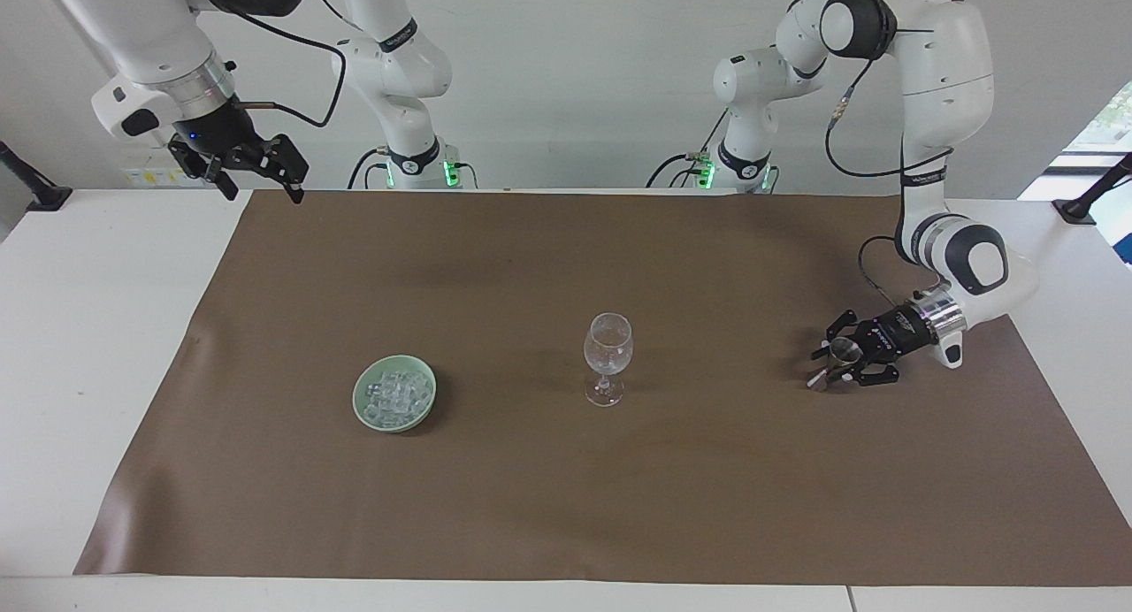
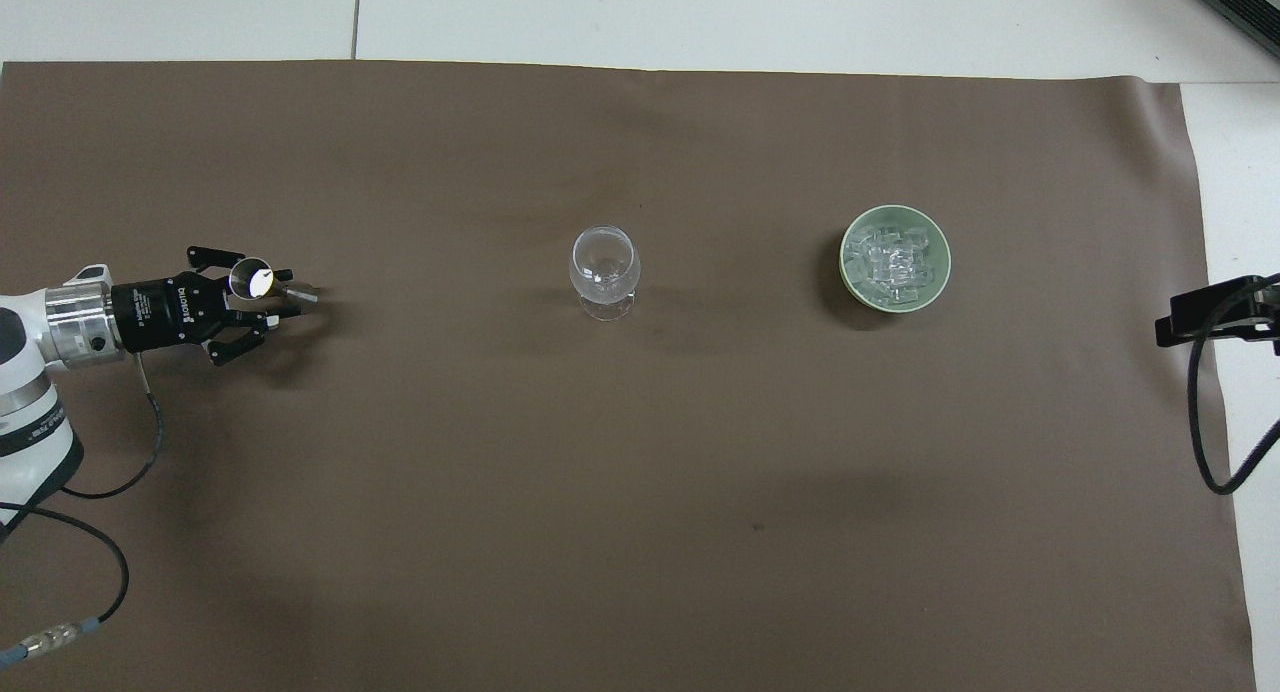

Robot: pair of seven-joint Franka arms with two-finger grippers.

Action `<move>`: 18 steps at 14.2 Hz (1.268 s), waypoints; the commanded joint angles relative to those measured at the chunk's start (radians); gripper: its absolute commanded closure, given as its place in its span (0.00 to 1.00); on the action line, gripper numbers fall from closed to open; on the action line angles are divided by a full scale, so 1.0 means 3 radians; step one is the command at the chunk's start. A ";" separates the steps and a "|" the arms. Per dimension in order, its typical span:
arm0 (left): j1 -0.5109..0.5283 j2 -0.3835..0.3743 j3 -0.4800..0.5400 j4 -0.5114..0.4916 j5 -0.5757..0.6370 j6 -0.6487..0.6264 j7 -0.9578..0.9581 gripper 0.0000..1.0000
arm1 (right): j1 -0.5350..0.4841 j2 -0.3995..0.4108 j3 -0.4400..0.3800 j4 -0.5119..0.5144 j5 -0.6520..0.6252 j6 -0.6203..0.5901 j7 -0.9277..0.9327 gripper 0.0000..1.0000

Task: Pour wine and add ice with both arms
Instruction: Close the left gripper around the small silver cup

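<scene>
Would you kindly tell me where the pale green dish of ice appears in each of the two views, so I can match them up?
Facing view: the pale green dish sits left of centre, lower half, on the brown mat.
Overhead view: the same dish sits right of centre, upper half.
Shared landmark: the wine glass stands mid-mat, with the dish beside it toward the right arm's end of the table.
</scene>
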 commanded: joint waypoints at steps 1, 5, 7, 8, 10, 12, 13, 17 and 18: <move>-0.0008 -0.0019 0.0013 -0.0021 -0.0052 0.0042 0.0000 0.57 | -0.0020 -0.0028 0.0011 -0.0032 0.0011 0.0050 -0.0088 0.00; -0.0003 -0.0019 0.0013 -0.0021 -0.0052 0.0037 0.0000 0.68 | -0.0020 -0.0028 0.0011 -0.0032 0.0011 0.0050 -0.0088 0.00; -0.0003 -0.0019 0.0013 -0.0021 -0.0052 0.0037 0.0000 0.72 | -0.0020 -0.0028 0.0011 -0.0032 0.0011 0.0050 -0.0088 0.00; -0.0003 -0.0019 0.0013 -0.0021 -0.0052 0.0037 0.0000 0.72 | -0.0020 -0.0028 0.0011 -0.0032 0.0011 0.0050 -0.0088 0.00; -0.0003 -0.0019 0.0013 -0.0021 -0.0058 0.0042 0.0000 0.76 | -0.0020 -0.0028 0.0011 -0.0032 0.0011 0.0050 -0.0088 0.00; -0.0003 -0.0019 0.0013 -0.0021 -0.0058 0.0042 0.0000 0.82 | -0.0020 -0.0028 0.0011 -0.0032 0.0011 0.0050 -0.0088 0.00; -0.0003 -0.0019 0.0013 -0.0021 -0.0053 0.0042 0.0000 0.91 | -0.0020 -0.0028 0.0011 -0.0032 0.0011 0.0050 -0.0088 0.00; 0.0007 -0.0025 0.0013 -0.0021 -0.0052 -0.0009 0.0000 1.00 | -0.0020 -0.0028 0.0011 -0.0032 0.0011 0.0050 -0.0088 0.00; 0.0007 -0.0020 0.0013 -0.0016 -0.0052 -0.0014 0.0000 1.00 | -0.0020 -0.0028 0.0011 -0.0032 0.0011 0.0050 -0.0088 0.00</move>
